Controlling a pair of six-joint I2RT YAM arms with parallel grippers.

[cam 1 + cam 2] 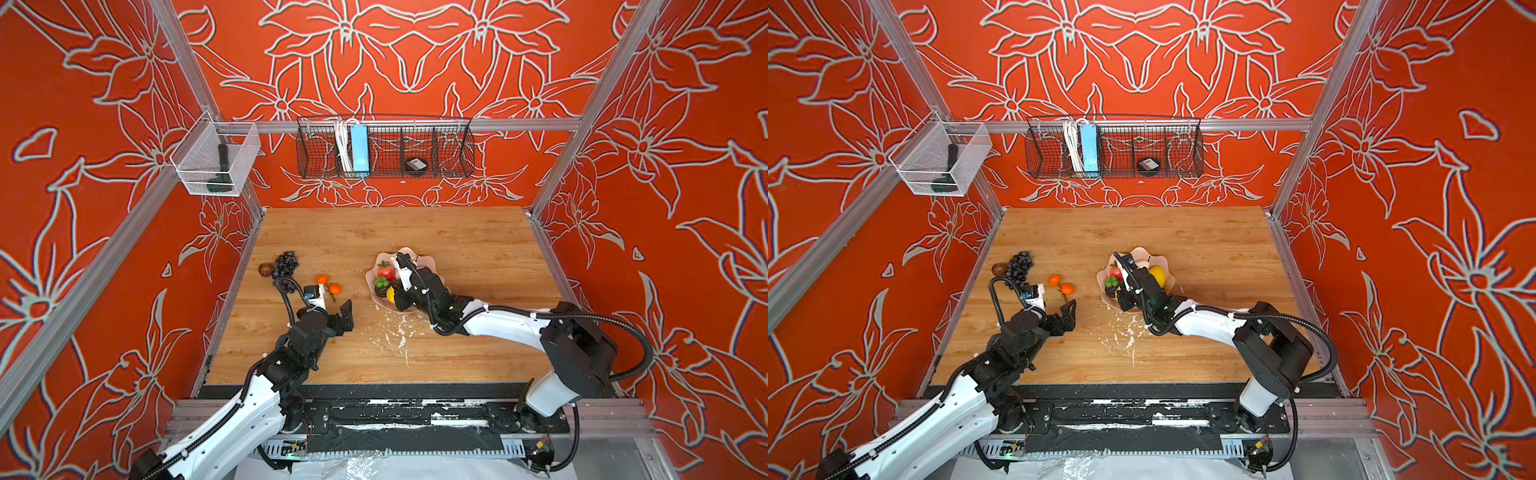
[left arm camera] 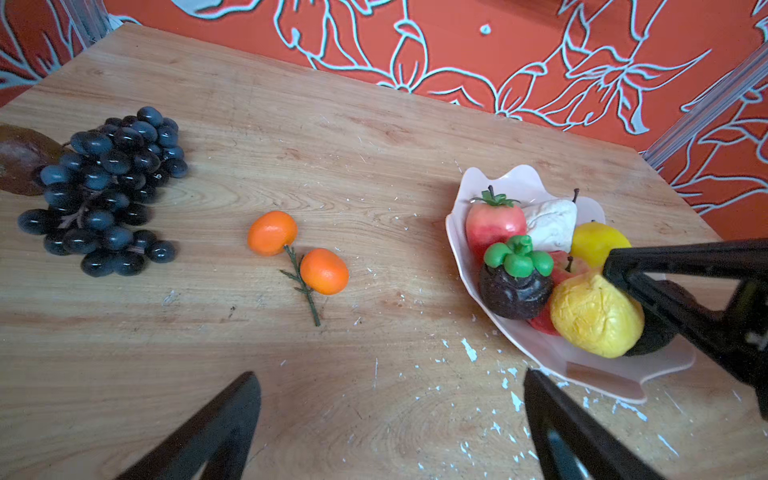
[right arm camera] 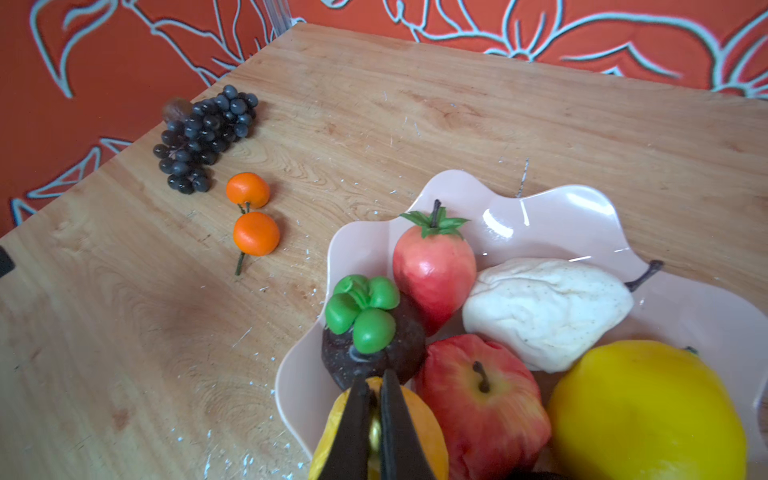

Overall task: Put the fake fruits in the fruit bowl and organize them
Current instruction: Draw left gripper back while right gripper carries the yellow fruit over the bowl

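The pale pink fruit bowl (image 1: 428, 261) (image 3: 561, 216) holds a red strawberry (image 3: 434, 266), a white pear (image 3: 544, 307), a dark mangosteen (image 3: 370, 332), a red apple (image 3: 478, 399), a lemon (image 3: 644, 411) and a crinkled yellow fruit (image 3: 424, 428). My right gripper (image 3: 376, 382) (image 1: 395, 297) is shut, its tips just over that crinkled fruit. On the table to the left lie two oranges on a stem (image 1: 328, 284) (image 2: 299, 253), a black grape bunch (image 1: 284, 264) (image 2: 104, 191) and a brown fruit (image 1: 265, 270). My left gripper (image 2: 388, 382) (image 1: 343, 318) stands open and empty, nearer the front, between the oranges and the bowl.
A black wire basket (image 1: 384, 149) hangs above the table's far edge, and a white mesh box on the left near the far corner. White flecks (image 1: 395, 332) litter the wood in front of the bowl. Red patterned walls and aluminium posts close the table in on three sides.
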